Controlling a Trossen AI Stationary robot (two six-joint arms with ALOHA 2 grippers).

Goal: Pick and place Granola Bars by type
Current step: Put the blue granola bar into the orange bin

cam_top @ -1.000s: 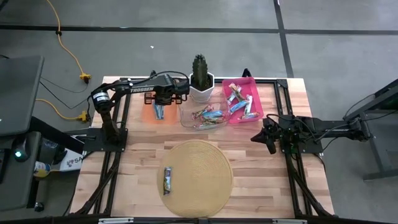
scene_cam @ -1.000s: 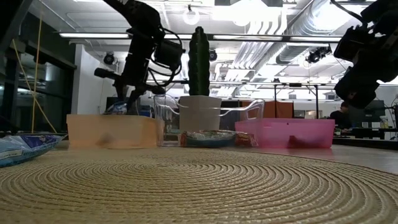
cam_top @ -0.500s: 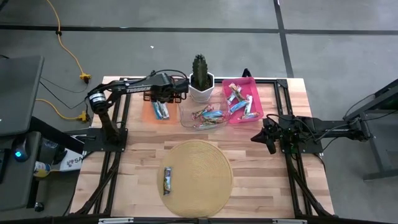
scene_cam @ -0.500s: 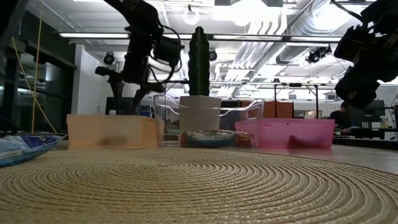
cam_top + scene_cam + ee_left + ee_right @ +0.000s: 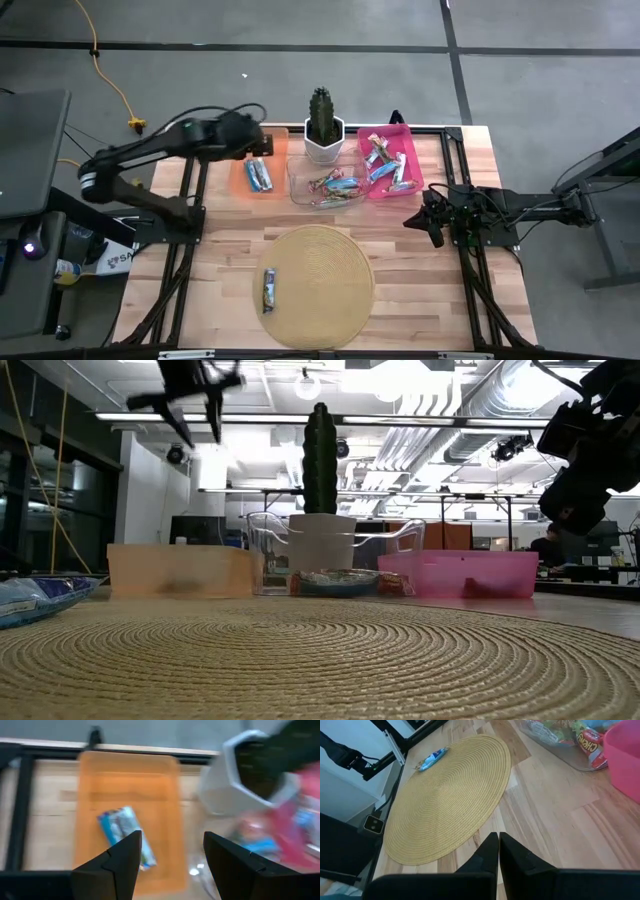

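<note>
Blue-and-white granola bars (image 5: 259, 175) lie in the orange bin (image 5: 247, 183) near the bench's far edge; another bar (image 5: 268, 289) rests on the woven mat (image 5: 320, 290) by the near edge. Left gripper (image 5: 170, 855) hangs spread and empty above; right gripper (image 5: 498, 851) is pinched closed near the right edge.

A round woven mat (image 5: 318, 285) is laid near the front of the wooden table (image 5: 420, 300). Three bins are lined up at the back — orange (image 5: 240, 182), clear (image 5: 300, 190), pink (image 5: 410, 150). A cactus (image 5: 320, 108) is kept in a white pot (image 5: 324, 150) behind them.
</note>
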